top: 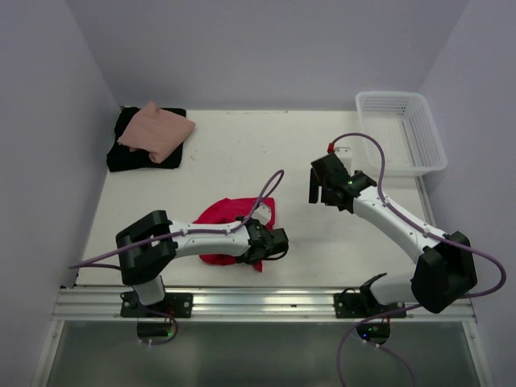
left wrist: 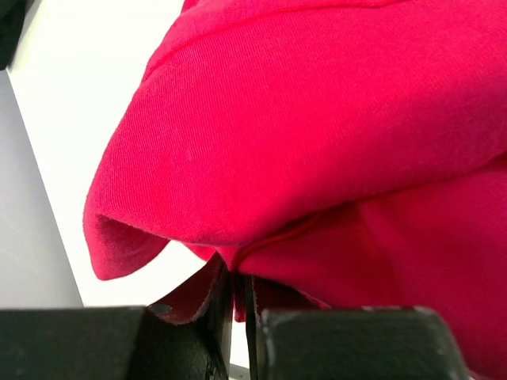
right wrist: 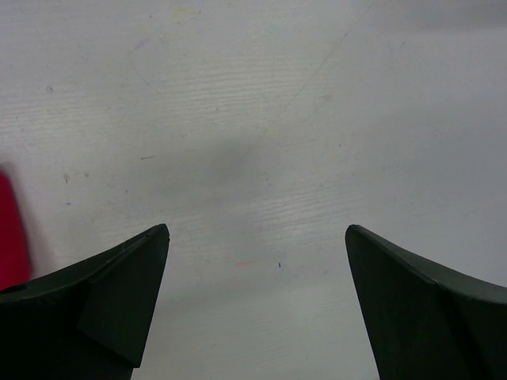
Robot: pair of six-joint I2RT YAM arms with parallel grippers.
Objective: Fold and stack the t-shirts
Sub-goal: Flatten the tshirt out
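Note:
The bright red t-shirt [top: 234, 219] lies crumpled on the table near the front, left of centre. My left gripper [top: 260, 250] is shut on a fold of the red shirt [left wrist: 317, 142] at its near right edge; the cloth is pinched between the fingers [left wrist: 214, 317]. The salmon-pink shirt [top: 157, 129] lies folded on the folded black shirt [top: 129, 153] at the back left. My right gripper [top: 321, 193] hovers open and empty over bare table [right wrist: 261, 158], to the right of the red shirt, whose edge shows at the far left of the right wrist view [right wrist: 9, 229].
A white lattice basket [top: 403, 129] stands at the back right corner. The table's front edge has a metal rail [top: 258, 302] with both arm bases. Grey walls close in the left, back and right sides.

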